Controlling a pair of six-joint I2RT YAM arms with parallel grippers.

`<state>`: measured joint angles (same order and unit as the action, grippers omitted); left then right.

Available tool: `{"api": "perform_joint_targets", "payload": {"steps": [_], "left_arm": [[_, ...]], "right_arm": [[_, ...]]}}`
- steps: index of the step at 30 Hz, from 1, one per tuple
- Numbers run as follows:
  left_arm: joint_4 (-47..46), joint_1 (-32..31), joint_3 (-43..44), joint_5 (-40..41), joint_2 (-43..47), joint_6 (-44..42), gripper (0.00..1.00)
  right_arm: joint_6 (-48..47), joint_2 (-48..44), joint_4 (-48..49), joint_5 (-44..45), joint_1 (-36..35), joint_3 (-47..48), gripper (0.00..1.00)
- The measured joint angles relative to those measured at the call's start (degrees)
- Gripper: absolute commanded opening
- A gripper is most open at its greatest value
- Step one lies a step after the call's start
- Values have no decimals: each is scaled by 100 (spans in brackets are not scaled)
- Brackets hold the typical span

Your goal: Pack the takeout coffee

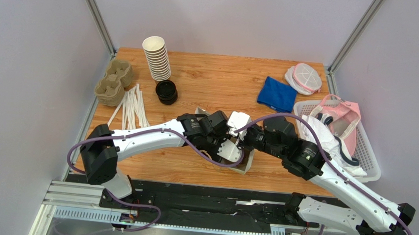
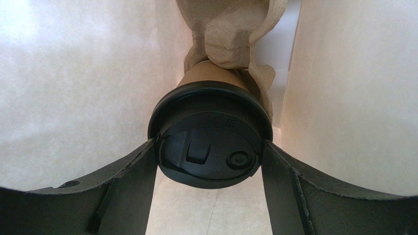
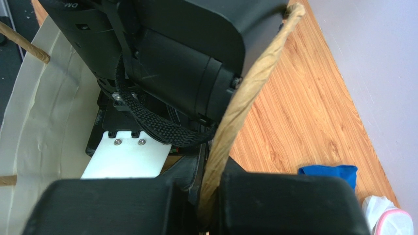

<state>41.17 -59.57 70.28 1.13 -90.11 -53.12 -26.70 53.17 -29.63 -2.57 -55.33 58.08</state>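
Right now I am gripping the takeout coffee (image 2: pixel 211 122) across its black lid with my left pincer (image 2: pixel 210 147), one finger pressing on each side. It is sitting deep inside the white paper bag (image 2: pixel 73 88), its long axis running straight away from me toward the pulp carrier (image 2: pixel 230 34) just beyond. My right pincer (image 3: pixel 211 200) is clenching the bag's twisted handle (image 3: pixel 245 98).

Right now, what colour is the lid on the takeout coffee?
Black; the lid shows best in the left wrist view, atop the brown cup.
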Motion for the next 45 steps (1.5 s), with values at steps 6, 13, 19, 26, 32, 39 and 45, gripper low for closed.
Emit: {"api": "perform_joint_targets", "payload": {"steps": [6, 13, 19, 26, 32, 39, 45], "left_arm": [[79, 127, 319, -160, -332, -92, 2], [-66, 245, 385, -262, -546, -133, 2], [-317, 315, 452, -256, -752, -173, 2], [-525, 426, 579, -247, -944, -245, 15], [-492, 457, 671, -275, -852, -251, 37], [-98, 492, 778, -409, -767, -216, 43], [144, 485, 782, -424, -688, -208, 46]], "right_arm": [[31, 9, 24, -216, 374, -9, 0], [55, 9, 162, -651, 822, -107, 0], [153, 111, 229, -1038, 1285, -107, 0], [337, 348, 251, -1534, 1720, -28, 0], [380, 420, 240, -1722, 1829, 31, 0], [463, 476, 254, -1917, 1880, 98, 0], [691, 560, 245, -2107, 1978, 162, 0]]}}
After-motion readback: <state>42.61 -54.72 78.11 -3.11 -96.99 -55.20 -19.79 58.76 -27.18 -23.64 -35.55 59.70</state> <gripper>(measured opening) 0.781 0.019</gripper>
